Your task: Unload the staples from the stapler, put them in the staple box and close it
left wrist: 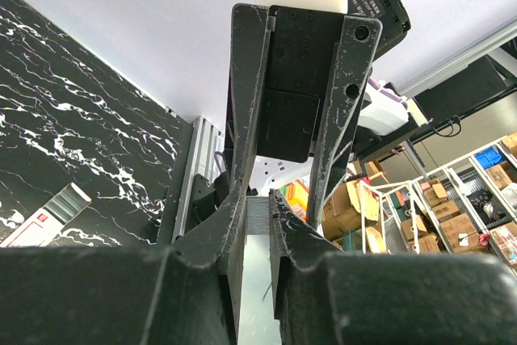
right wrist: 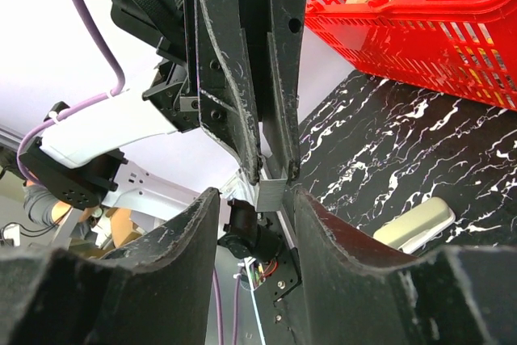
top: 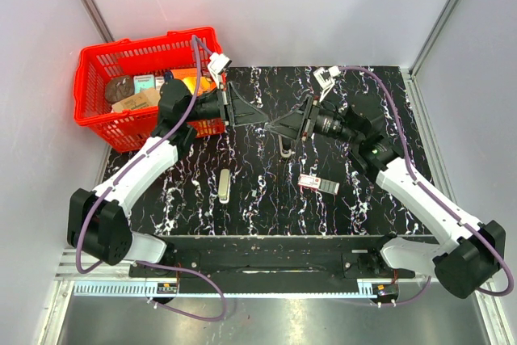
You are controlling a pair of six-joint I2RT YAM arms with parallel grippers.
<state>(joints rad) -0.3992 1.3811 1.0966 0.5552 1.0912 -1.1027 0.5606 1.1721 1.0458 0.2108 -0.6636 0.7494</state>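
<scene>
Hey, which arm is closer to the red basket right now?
Left. The left gripper has its wrist just in front of the red basket and points away toward mid-table. The right gripper meets it there from the opposite side, well clear of the basket.

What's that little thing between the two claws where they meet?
A small grey ribbed strip, likely staples, pinched by the left claw; both wrist views show it.
</scene>
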